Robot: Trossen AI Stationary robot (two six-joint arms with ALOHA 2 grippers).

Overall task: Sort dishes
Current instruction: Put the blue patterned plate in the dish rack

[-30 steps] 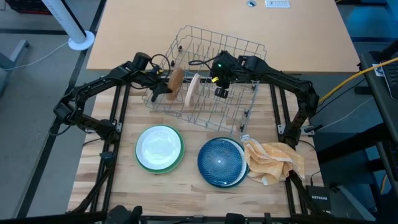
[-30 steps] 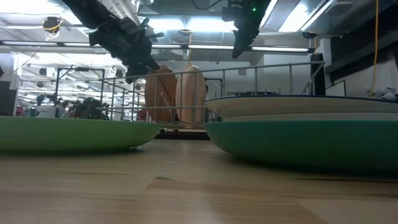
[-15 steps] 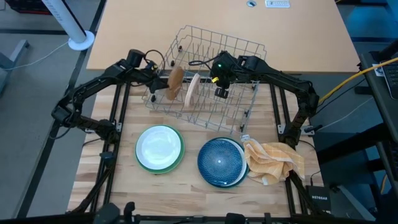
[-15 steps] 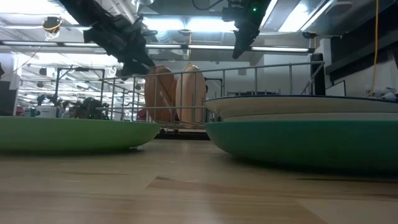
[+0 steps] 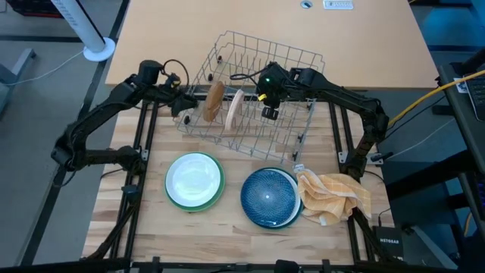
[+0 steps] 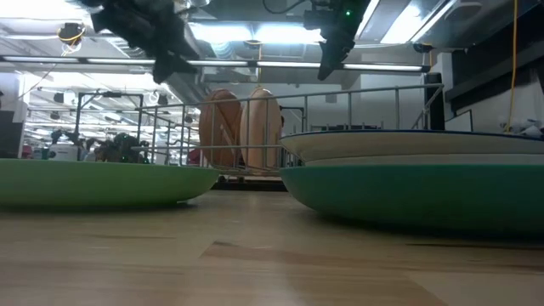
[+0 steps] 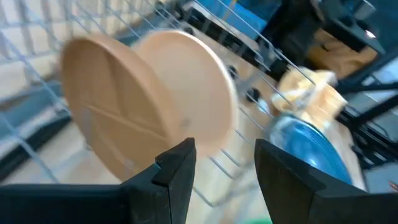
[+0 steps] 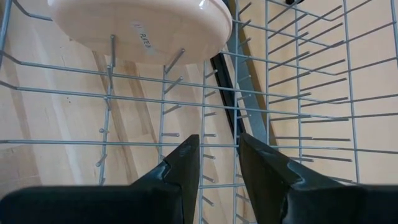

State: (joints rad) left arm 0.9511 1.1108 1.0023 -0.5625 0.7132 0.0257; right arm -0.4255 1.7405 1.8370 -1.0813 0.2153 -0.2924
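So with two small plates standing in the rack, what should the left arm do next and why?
Probably swing the left hand down toward the white plate lying on the green plate. Its fingers are open and hold nothing, beside the rack, where the brown plate and tan plate stand upright. The right hand hangs empty above the rack.

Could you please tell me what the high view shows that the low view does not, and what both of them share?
Only the high view shows the yellow checked cloth, the white plate lying in the green plate, and the blue plate's patterned face. Only the low view shows the room beyond the table and the plates edge-on. Both show the wire rack holding the brown plate and tan plate upright, the left gripper beside the rack, and the right gripper above it, both empty.
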